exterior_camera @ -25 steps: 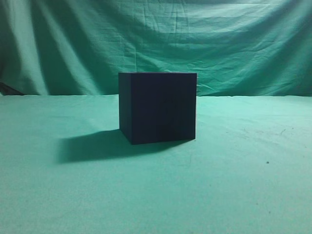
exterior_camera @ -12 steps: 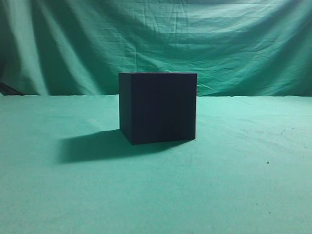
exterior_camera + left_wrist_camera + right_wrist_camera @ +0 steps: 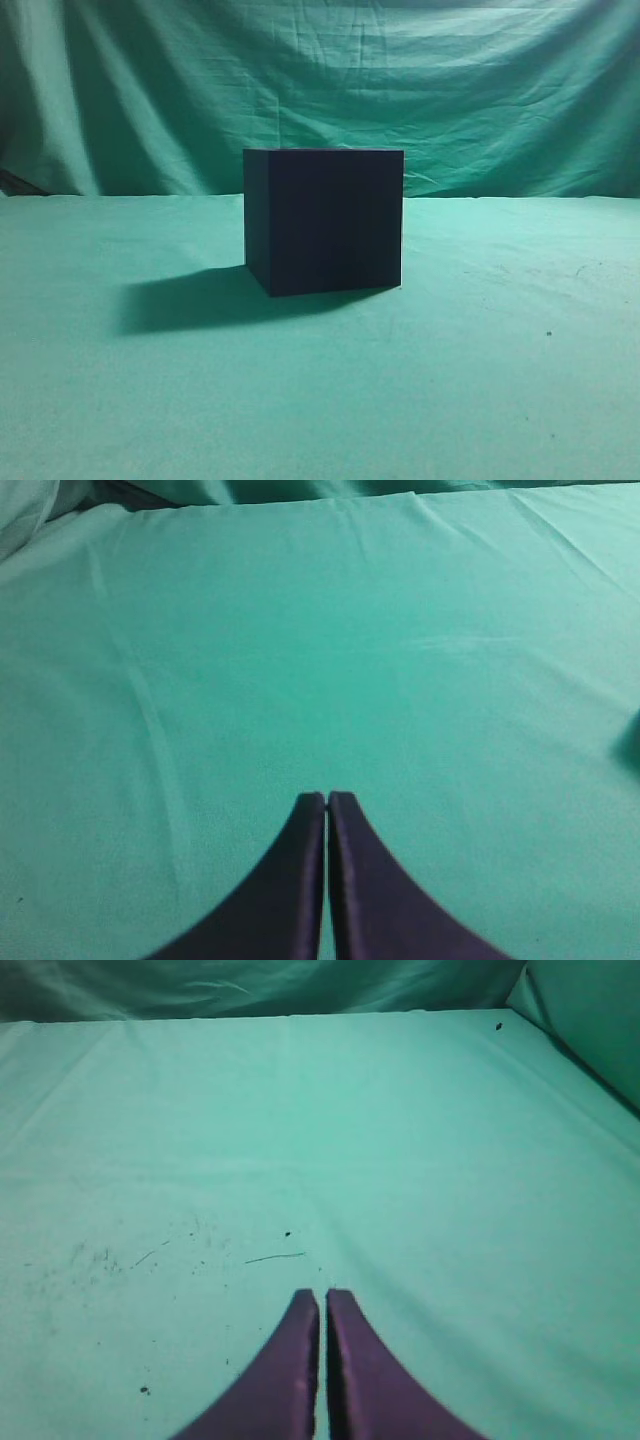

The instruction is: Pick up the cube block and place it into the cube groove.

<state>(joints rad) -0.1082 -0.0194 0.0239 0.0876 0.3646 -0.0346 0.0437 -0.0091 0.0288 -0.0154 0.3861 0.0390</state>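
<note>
Left wrist view shows the left gripper (image 3: 327, 798) hanging over the green cloth (image 3: 300, 660) with its two dark fingers pressed together and nothing between them. Out in the room, the big dark cube groove (image 3: 323, 220) sits in the middle of the cloth with its shadow (image 3: 185, 300) on its left side, and I cannot see the cube block anywhere. On the right, the right gripper (image 3: 321, 1296) is also closed tight on nothing, above cloth with little dark specks (image 3: 150, 1255).
</note>
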